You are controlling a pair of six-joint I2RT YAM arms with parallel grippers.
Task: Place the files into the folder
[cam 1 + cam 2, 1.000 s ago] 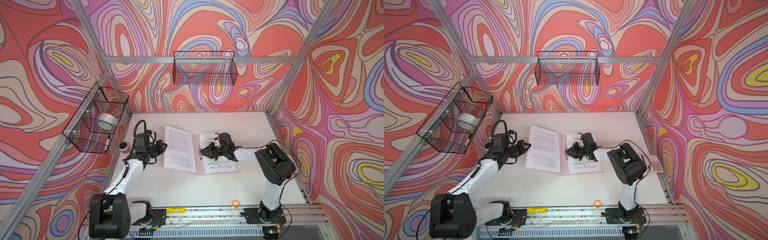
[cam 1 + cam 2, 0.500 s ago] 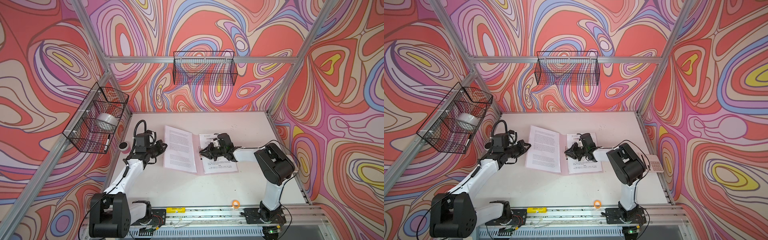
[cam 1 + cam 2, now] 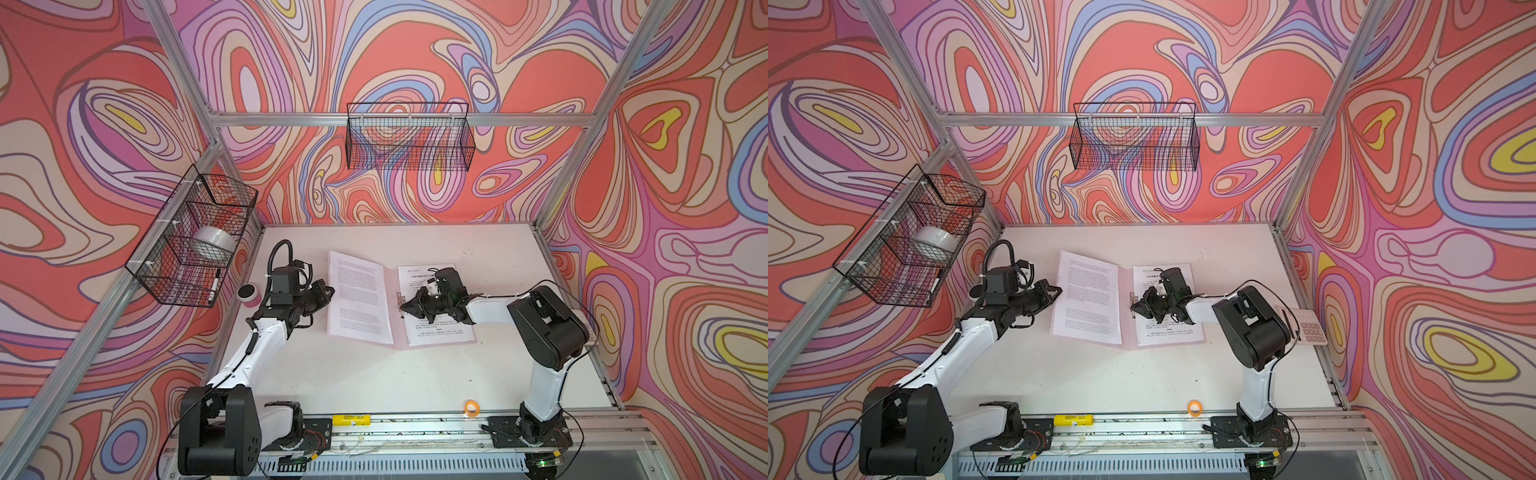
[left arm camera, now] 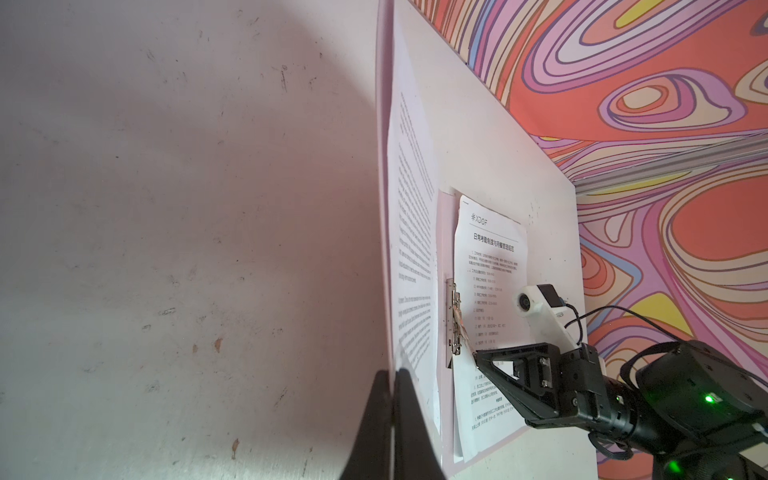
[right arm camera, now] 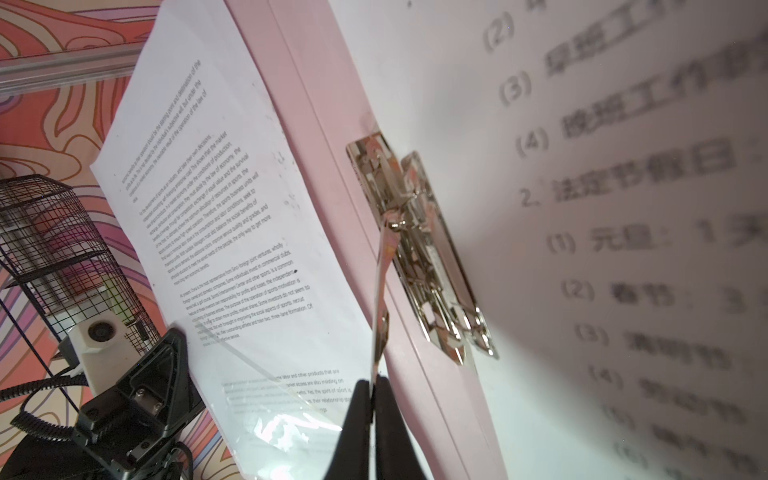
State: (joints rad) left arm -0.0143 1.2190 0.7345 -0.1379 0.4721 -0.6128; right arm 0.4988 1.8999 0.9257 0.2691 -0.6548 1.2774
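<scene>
The pale pink folder (image 3: pixel 394 278) (image 3: pixel 1126 286) lies open mid-table. Its left cover stands tilted up with a densely printed file (image 3: pixel 357 299) (image 4: pixel 411 249) (image 5: pixel 232 208) against it. My left gripper (image 3: pixel 330 291) (image 4: pixel 392 374) is shut on that cover's outer edge. A headed file (image 3: pixel 440 332) (image 4: pixel 490 257) lies flat on the right half, partly under my right arm. The metal clip (image 5: pixel 419 249) (image 4: pixel 455 320) sits by the spine with its thin lever (image 5: pixel 380 291) raised. My right gripper (image 3: pixel 403 307) (image 5: pixel 372 382) is shut on the lever's end.
A wire basket (image 3: pixel 195 237) on the left wall holds a tape roll and a marker. Another basket (image 3: pixel 409 137) hangs on the back wall. A small pink pot (image 3: pixel 249 293) stands by my left arm. An orange ring (image 3: pixel 471 407) lies near the front rail.
My right gripper has closed onto the clip's lever. The left arm and the raised cover have stayed still.
</scene>
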